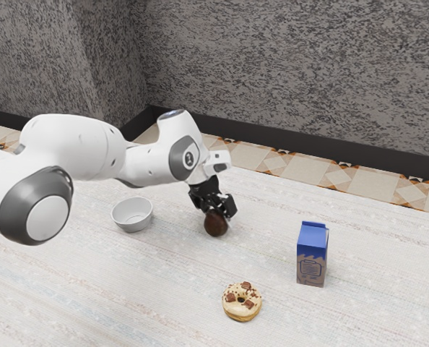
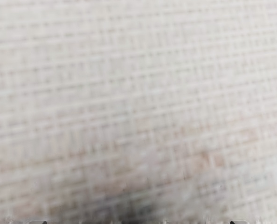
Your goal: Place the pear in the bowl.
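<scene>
The black gripper [image 1: 216, 209] is low over the table in the exterior view, its fingers spread apart. Directly at its fingertips is a dark brown, rounded thing, apparently the pear [image 1: 216, 223]; its upper part is partly hidden by the fingers. I cannot tell whether either finger touches it. The light grey bowl [image 1: 132, 225] stands upright on the table, on the exterior view's left of the gripper, with no contents visible inside. In the wrist view, a dark blur lies at the lower edge.
A blue and brown carton [image 1: 312, 254] stands upright on the pale table [image 1: 164, 293], toward the exterior view's right. A donut with brown pieces on top [image 1: 242, 306] lies nearer the camera. A grey wall rises behind the table.
</scene>
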You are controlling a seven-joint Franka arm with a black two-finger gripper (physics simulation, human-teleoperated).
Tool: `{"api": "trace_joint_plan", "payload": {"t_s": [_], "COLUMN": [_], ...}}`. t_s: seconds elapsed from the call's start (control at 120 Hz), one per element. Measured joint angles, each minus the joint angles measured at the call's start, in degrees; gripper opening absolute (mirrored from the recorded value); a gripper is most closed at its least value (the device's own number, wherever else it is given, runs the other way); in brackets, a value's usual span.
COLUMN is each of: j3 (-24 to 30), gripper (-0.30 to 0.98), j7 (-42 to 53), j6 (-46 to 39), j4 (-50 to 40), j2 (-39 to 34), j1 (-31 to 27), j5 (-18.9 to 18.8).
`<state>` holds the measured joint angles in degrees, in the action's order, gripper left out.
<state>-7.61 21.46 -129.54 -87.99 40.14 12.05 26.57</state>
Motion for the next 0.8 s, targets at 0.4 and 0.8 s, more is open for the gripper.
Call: {"api": "trace_joint_plan", "payload": {"t_s": [0.4,0.8], "j3": [0.0,-1.7], "gripper": [0.45,0.32], "j7": [-1.1,-3.3], "j6": [8.5,12.2], "j4": [0.3,-1.1], "j2": [-0.4,-8.8], "j1": [0.0,-3.3], "j5": [-4.1,-10.7]}}
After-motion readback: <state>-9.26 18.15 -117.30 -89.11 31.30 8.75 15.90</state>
